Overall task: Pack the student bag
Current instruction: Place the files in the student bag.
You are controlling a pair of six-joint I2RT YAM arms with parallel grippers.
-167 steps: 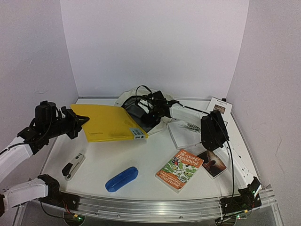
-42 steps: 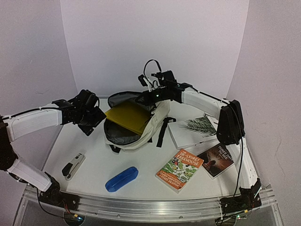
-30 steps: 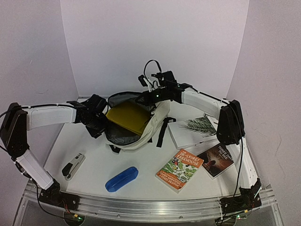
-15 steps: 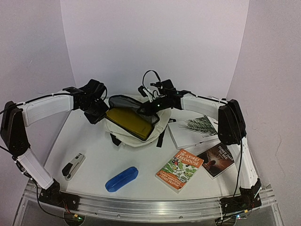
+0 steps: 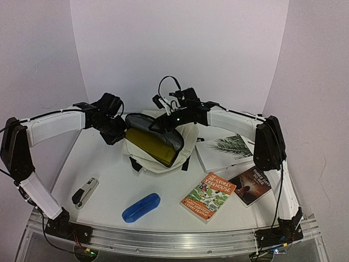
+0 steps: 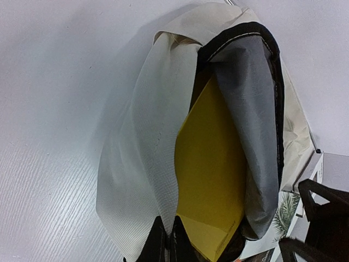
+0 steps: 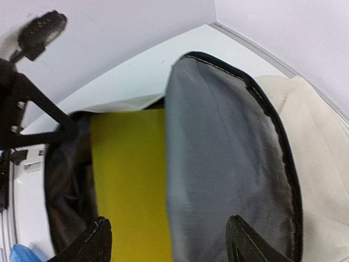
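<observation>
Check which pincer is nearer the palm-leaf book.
Right. The right pincer hangs open above the opening of the student bag, with the palm-leaf book just beyond the bag. The left pincer is shut on the bag's edge farthest from the book.

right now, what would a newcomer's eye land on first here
The cream student bag at the back middle of the table, its mouth gaping with a bright yellow folder tucked inside. The left fingers pinch its rim, while a blue pencil case and books lie loose nearer the front.
</observation>
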